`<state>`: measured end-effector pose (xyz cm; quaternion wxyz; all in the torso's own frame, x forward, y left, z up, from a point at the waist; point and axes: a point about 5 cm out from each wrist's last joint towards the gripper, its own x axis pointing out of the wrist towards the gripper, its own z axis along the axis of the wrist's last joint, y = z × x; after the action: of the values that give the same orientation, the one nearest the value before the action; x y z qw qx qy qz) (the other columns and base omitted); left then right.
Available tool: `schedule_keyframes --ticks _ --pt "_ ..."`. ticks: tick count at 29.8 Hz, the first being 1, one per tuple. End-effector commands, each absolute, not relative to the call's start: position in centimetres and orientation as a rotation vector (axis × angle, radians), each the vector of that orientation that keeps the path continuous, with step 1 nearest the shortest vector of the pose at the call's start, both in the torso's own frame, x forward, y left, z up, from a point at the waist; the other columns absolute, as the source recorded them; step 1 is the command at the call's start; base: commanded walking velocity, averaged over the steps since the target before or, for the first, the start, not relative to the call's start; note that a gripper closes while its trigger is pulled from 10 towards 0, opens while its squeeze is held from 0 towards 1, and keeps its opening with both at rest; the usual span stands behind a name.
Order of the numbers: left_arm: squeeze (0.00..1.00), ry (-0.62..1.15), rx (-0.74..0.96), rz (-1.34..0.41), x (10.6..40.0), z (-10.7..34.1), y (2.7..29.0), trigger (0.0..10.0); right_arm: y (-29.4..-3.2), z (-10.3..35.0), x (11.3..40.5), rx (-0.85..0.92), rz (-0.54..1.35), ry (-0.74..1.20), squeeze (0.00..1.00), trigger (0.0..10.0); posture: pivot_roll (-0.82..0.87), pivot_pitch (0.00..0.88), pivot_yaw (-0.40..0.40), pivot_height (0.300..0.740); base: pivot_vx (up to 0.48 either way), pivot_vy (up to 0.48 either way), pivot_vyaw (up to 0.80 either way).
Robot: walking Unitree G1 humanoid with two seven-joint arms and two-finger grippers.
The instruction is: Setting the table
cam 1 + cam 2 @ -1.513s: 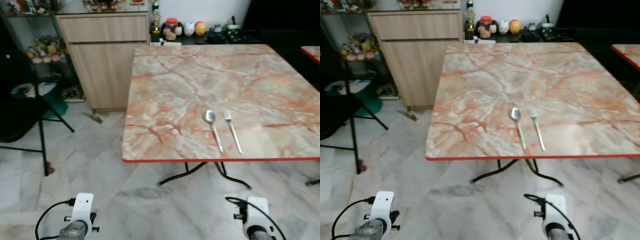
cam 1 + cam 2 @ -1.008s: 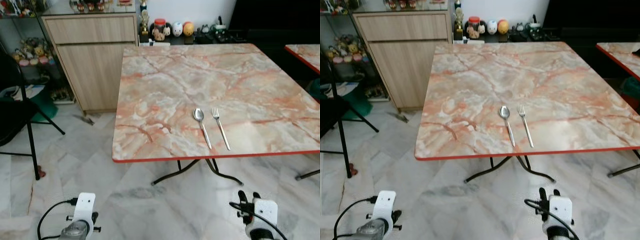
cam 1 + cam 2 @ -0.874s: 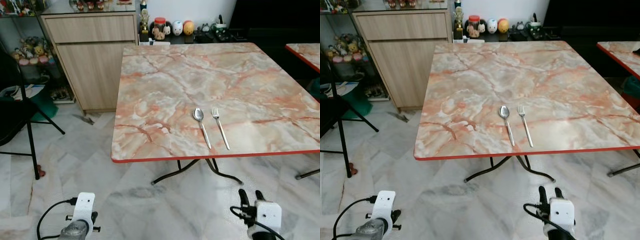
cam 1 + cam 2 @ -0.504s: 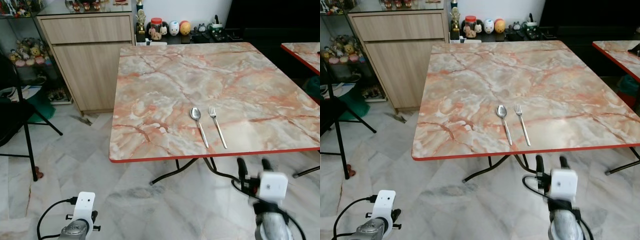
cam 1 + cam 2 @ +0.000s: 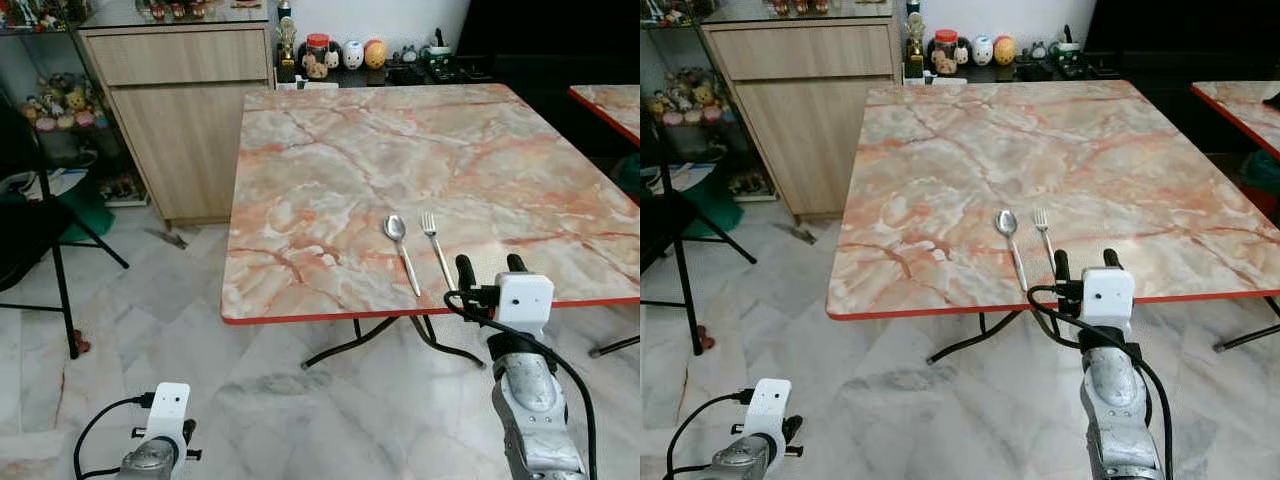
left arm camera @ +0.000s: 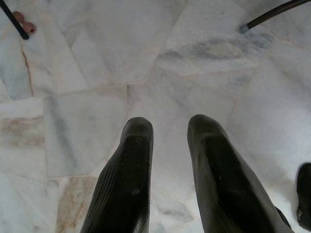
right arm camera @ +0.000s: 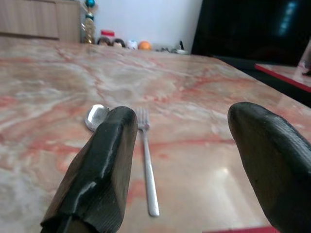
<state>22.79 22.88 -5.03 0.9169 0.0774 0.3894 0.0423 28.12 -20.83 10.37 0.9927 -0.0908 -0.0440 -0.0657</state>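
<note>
A silver spoon [image 5: 402, 252] and a silver fork [image 5: 436, 245] lie side by side near the front edge of the marble-patterned table [image 5: 350, 150], handles toward me. My right gripper [image 5: 490, 266] is raised at that front edge, open, just on my side of the fork's handle. In the right wrist view the fork [image 7: 147, 165] lies between the two wide-spread fingers [image 7: 104, 160], with the spoon [image 7: 96, 116] beside it. Nothing is held. My left gripper [image 6: 170, 128] hangs low over the floor with a narrow gap between its fingers.
A wooden cabinet [image 5: 190, 110] stands left of the table, with jars and ornaments [image 5: 340, 55] on a dark shelf behind it. A black folding chair [image 5: 30, 230] is at far left, a second table's corner [image 5: 610, 100] at right. Curved metal legs [image 5: 340, 352] sit under the table.
My right arm has risen from low near the floor up to the table's front edge by the fork. The camera has shifted a little; spoon and fork lie as before.
</note>
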Motion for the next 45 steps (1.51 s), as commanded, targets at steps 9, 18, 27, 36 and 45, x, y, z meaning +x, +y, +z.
schedule_keyframes --ticks 9,18,27,36,45 --pt "0.00 0.823 0.193 0.069 22.7 -5.1 23.0 10.0 -21.8 10.0 28.2 -0.170 -0.197 -0.042 0.00 10.0 -0.01 0.000 0.001 0.740 0.180 0.000 0.00" --pt "0.00 0.827 0.194 0.061 22.7 -5.1 22.9 10.0 -21.2 10.2 28.5 -0.168 -0.180 -0.043 0.00 10.0 0.00 0.000 -0.003 0.740 0.318 0.000 0.00" --pt "0.00 0.827 0.205 0.061 22.7 -5.2 22.9 10.0 -21.6 10.3 28.5 -0.173 -0.191 -0.045 0.00 10.0 0.00 0.000 -0.003 0.740 0.318 0.000 0.00" --pt "0.00 0.828 0.212 0.052 22.6 -5.2 22.9 10.0 -21.6 10.1 28.2 -0.173 -0.191 -0.038 0.00 10.0 0.00 0.000 -0.001 0.740 0.000 0.000 0.00" --pt "0.00 0.830 0.212 0.049 22.6 -5.2 22.9 10.0 -23.0 9.5 27.9 -0.189 -0.167 0.053 0.00 10.0 -0.01 0.000 0.002 0.740 0.000 0.000 0.00"
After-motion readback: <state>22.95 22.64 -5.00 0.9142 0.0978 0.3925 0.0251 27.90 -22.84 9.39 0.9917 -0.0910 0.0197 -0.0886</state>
